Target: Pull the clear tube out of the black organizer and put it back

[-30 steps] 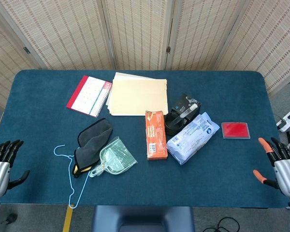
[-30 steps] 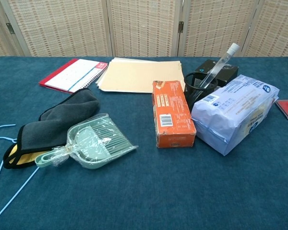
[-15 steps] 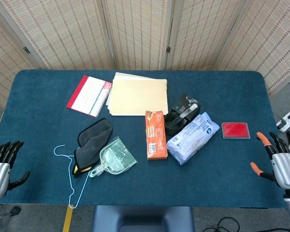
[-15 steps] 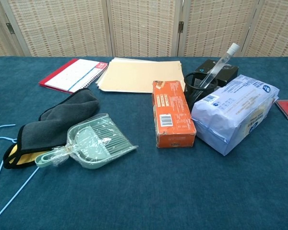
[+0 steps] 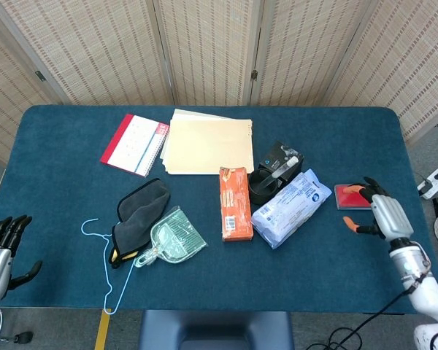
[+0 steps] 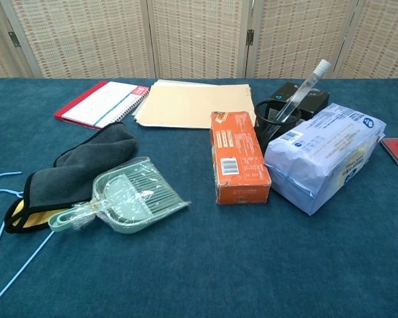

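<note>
Movement shows only in the right hand (image 5: pixel 378 210), now over the table beside the red pad (image 5: pixel 355 196), fingers spread and empty like the left hand (image 5: pixel 0 248), while the clear tube (image 6: pixel 300 93), white-capped, leans in the black organizer (image 6: pixel 272 120).

One clear tube with a white cap (image 6: pixel 302 92) is counted, standing in one round black mesh organizer (image 6: pixel 273 120). One flat black box (image 6: pixel 308 97), one orange carton (image 6: pixel 237 156), one blue-and-white plastic pack (image 6: pixel 325 154) and one flat red case (image 5: pixel 355 196) are counted. One stack of cream folders (image 5: pixel 207 141), one red-edged spiral notebook (image 5: pixel 135 144), one dark grey cloth (image 6: pixel 73 171), one pale green dustpan (image 6: pixel 123 195) and one light blue wire hanger (image 5: pixel 106 261) are also seen. Two hands are in view.
</note>
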Available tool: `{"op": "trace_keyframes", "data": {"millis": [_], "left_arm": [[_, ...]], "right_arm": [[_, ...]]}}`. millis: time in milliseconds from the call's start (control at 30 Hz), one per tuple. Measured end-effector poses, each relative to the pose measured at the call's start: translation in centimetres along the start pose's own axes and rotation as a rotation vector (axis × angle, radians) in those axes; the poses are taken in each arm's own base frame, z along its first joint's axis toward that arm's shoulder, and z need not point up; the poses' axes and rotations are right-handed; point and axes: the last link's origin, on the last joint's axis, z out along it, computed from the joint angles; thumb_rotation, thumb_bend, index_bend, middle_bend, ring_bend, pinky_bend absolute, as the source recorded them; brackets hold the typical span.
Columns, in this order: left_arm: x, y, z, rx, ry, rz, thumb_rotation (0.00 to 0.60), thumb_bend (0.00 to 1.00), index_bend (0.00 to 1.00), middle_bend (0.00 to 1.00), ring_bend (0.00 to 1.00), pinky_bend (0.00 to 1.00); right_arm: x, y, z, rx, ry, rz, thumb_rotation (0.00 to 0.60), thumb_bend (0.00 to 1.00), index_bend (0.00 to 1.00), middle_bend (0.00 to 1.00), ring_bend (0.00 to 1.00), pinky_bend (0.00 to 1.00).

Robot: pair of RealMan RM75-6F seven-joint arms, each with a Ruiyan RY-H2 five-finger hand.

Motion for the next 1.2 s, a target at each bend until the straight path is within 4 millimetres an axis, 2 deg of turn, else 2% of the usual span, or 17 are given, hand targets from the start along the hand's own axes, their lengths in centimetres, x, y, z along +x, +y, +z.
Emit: {"op": "trace_keyframes", "data": {"millis": [167,267,400,733,933,1200], "left_arm": [[0.1,0.0,-0.1,0.001,-0.003,0.004,0.6,0.31,0.14,0.13,0.07,0.11],[0.1,0.0,-0.1,0.001,-0.003,0.005,0.6,0.31,0.14,0.13,0.07,0.11],[0.2,0.2,-0.1,-0.003,-0.002,0.006,0.6,0.31,0.14,0.13,0.07,0.11],[0.2,0.3,0.0,0.001,-0.012,0.018,0.6,0.31,0.14,0.13,0.07,0.11],[0.2,0.4,0.2,0.0,-0.014,0.023,0.6,0.31,0.14,0.13,0.07,0.11],[0.0,0.3,0.2,0.013,-0.023,0.027,0.6,0.3,0.14,0.13,0.07,0.11]], "right_arm": [[0.1,-2.7,3.7,0.005,-0.056,0.104,0.6,0.08,0.3,0.19,0.0,0.12],[0.1,-3.8,4.9,0.013,-0.082,0.148,0.6,0.08,0.3,0.17,0.0,0.12],[0.0,-4.7,6.2,0.013,-0.107,0.166,0.6,0.08,0.3,0.15,0.0,0.12],[-0.5,-6.4,11.4,-0.063,-0.146,0.167,0.6,0.08,0.34,0.15,0.0,0.12],[-1.5,-8.2,13.5,-0.067,-0.174,0.129,0.6,0.08,0.37,0.15,0.0,0.12],[-2.8,-9.5,15.0,-0.075,-0.191,0.106,0.6,0.08,0.37,0.15,0.0,0.12]]}}
